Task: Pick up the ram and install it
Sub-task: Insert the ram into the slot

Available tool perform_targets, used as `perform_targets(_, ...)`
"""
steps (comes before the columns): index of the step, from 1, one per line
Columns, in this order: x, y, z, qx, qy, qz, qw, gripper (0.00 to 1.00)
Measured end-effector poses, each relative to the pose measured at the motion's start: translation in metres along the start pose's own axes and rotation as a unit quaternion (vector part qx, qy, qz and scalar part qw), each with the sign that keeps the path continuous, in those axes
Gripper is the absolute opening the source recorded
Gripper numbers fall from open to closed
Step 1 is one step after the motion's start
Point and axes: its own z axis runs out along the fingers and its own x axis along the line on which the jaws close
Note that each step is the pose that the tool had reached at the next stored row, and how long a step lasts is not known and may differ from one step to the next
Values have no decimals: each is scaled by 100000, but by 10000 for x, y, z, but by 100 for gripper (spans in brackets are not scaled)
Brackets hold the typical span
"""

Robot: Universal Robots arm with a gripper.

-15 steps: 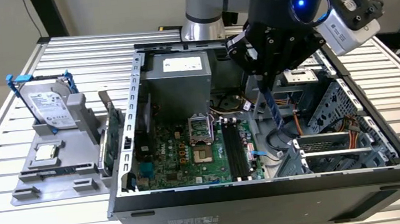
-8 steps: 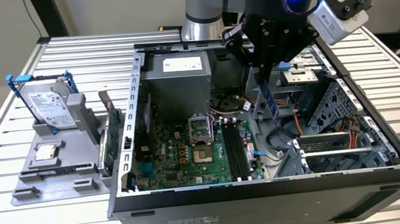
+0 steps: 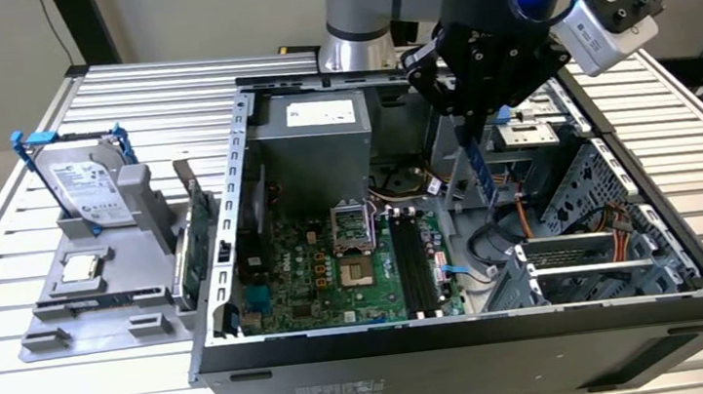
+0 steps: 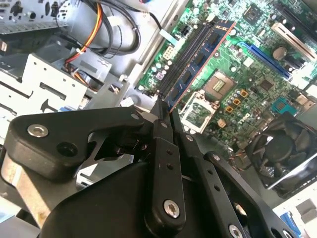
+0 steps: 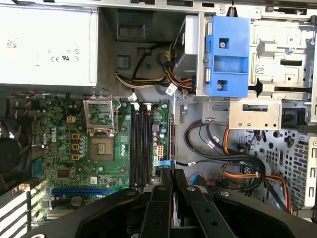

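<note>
My gripper hangs over the open computer case, shut on the top end of the ram. The ram is a thin blue-green stick that points straight down into the case. In the second wrist view the ram runs out from the fingertips of the gripper, lying alongside the black motherboard slots. In the first wrist view the ram appears edge-on, in the gripper, just beside the slots at the board's edge. In the exterior view it hovers above and to the right of the slots.
A grey power supply fills the case's back. The drive cage and orange and black cables crowd the side next to the ram. Outside the case, at the exterior view's left, a grey stand holds a hard drive and a green card.
</note>
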Motion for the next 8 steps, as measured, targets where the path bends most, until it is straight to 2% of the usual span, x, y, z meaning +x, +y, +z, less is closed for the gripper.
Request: perform_targets(8,-3,0,9,-5,0,-4,100000,0)
